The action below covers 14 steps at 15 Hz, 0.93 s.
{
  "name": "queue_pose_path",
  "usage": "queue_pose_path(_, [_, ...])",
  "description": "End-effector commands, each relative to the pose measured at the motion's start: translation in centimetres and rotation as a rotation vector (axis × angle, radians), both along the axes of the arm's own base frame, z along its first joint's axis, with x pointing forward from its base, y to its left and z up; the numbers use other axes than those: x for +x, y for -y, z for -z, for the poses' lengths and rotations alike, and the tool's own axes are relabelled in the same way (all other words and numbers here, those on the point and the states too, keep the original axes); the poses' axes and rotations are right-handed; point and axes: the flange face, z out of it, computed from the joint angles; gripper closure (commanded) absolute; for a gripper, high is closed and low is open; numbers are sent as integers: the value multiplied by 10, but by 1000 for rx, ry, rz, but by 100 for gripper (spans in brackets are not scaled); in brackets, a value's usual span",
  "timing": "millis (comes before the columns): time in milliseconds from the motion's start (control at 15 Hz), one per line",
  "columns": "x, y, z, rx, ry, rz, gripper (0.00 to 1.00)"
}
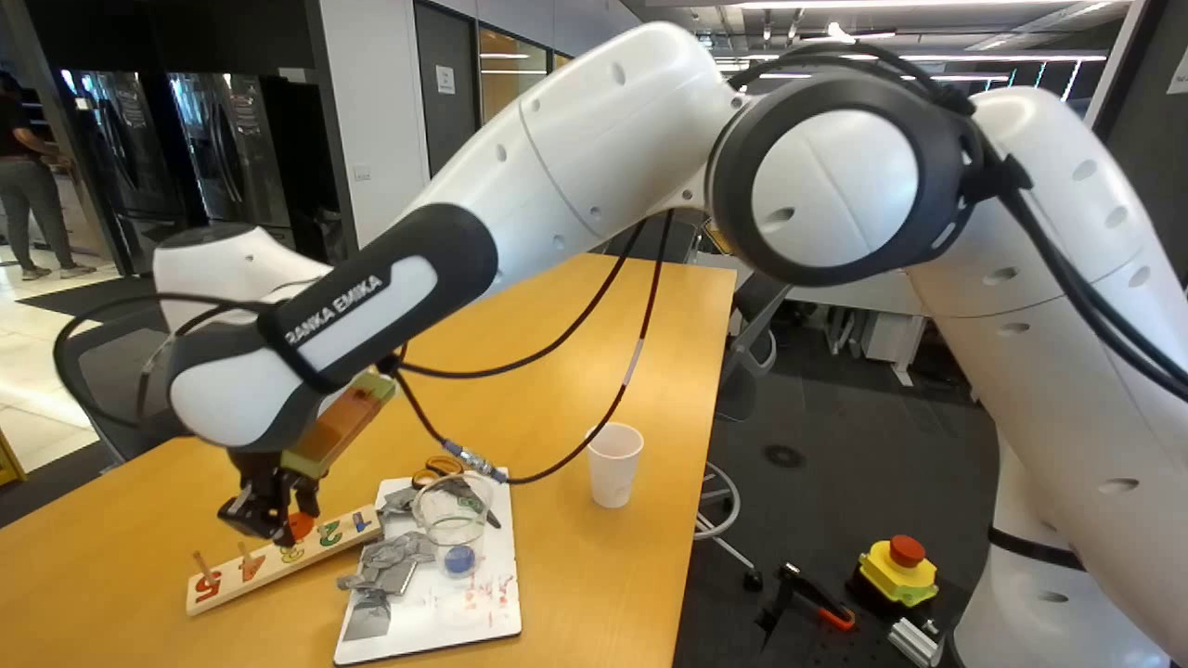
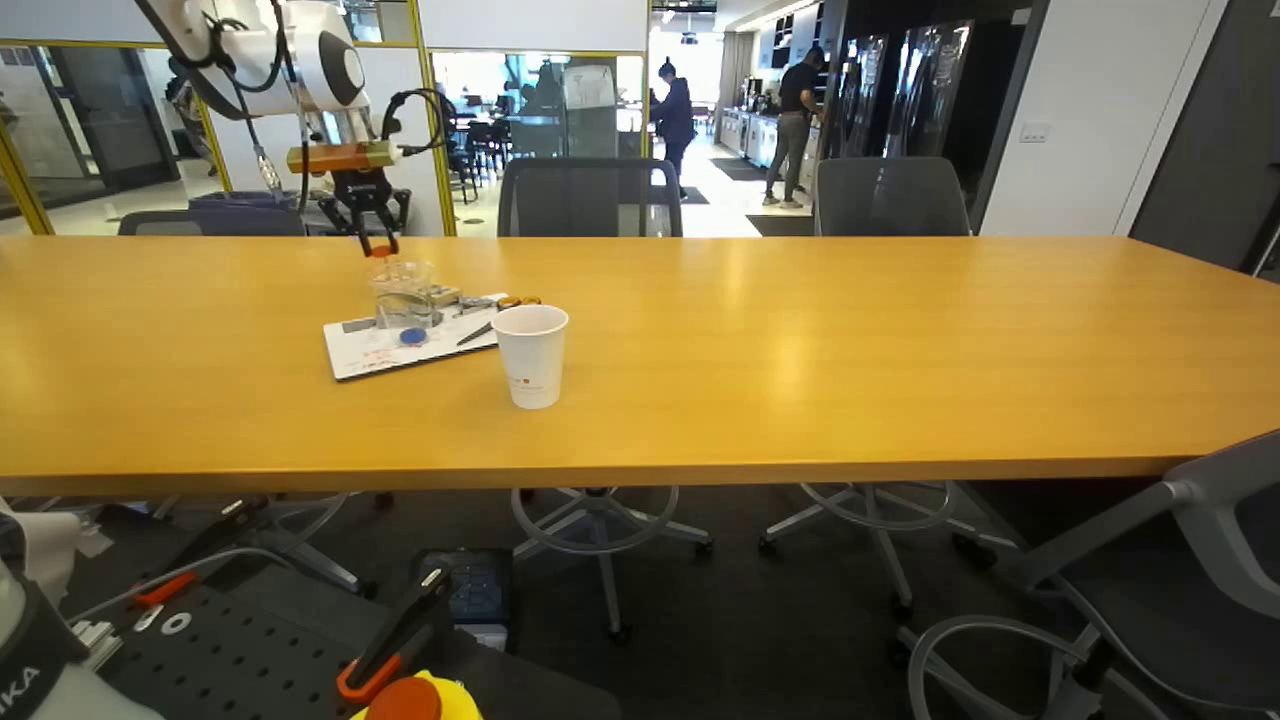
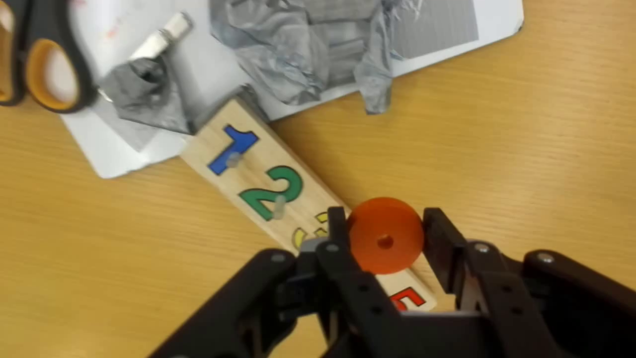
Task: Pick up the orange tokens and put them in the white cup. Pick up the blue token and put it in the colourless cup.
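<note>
My gripper (image 3: 385, 219) is shut on an orange token (image 3: 382, 258), its two fingers pressing the disc's rim from either side. The token lies flat in the grip, and its centre hole shows in the wrist view. In an exterior view this orange token (image 1: 300, 526) hangs over the numbered wooden strip. The white cup (image 1: 614, 468) stands upright on the table, apart from the gripper; its inside is hidden. The colourless cup (image 1: 436, 520) stands on a whiteboard. Through its wall the blue token (image 1: 459, 559) shows at the bottom, seemingly inside the cup.
The numbered strip (image 3: 263, 174) with thin upright pegs lies under the gripper. Beside it, the whiteboard (image 1: 483, 612) carries crumpled grey tape (image 3: 283, 54) and scissors with orange-lined handles (image 3: 35, 69). The arm's cables (image 1: 557, 464) hang in a loop between the colourless cup and the white cup.
</note>
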Motion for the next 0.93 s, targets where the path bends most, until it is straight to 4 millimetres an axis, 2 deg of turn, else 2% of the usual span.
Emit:
queue_pose_path(0, [-19, 62, -51, -1, 2, 102, 80])
queue_pose_path(200, [-31, 117, -77, -14, 11, 183, 80])
queue_pose_path(400, [-45, 166, -91, -24, 16, 263, 80])
queue_pose_path(667, [-68, 226, -97, -30, 5, 356, 80])
queue_pose_path(867, [-83, 261, -91, -35, -11, 418, 80])
